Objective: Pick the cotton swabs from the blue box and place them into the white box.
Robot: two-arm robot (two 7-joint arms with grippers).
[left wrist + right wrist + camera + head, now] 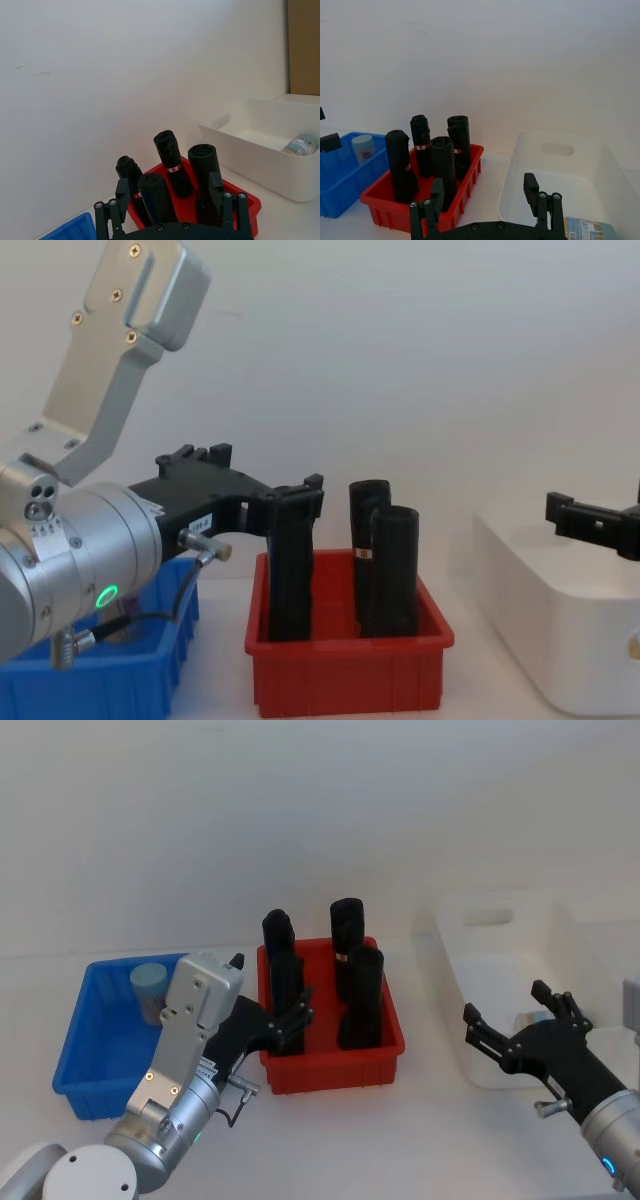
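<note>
Indoors, white surface (pixel 430 1145) and wall (pixel 300 820); left claw (pixel 297 1020), right claw (pixel 507 1008) open; one cotton swabs tub (pixel 150 988) by each, four black blocks (pixel 360 995) between.

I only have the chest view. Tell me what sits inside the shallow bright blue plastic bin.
Observer: One small clear cotton-swab tub with a pale lid stands upright toward the far side of the blue bin.
Operator: Report what the large glossy white plastic tub holds.
Observer: One swab tub lies on its side inside the white tub.
Operator: Give me the right gripper's state.
Observer: The right gripper is open and empty, hovering at the white tub's near edge.
</note>
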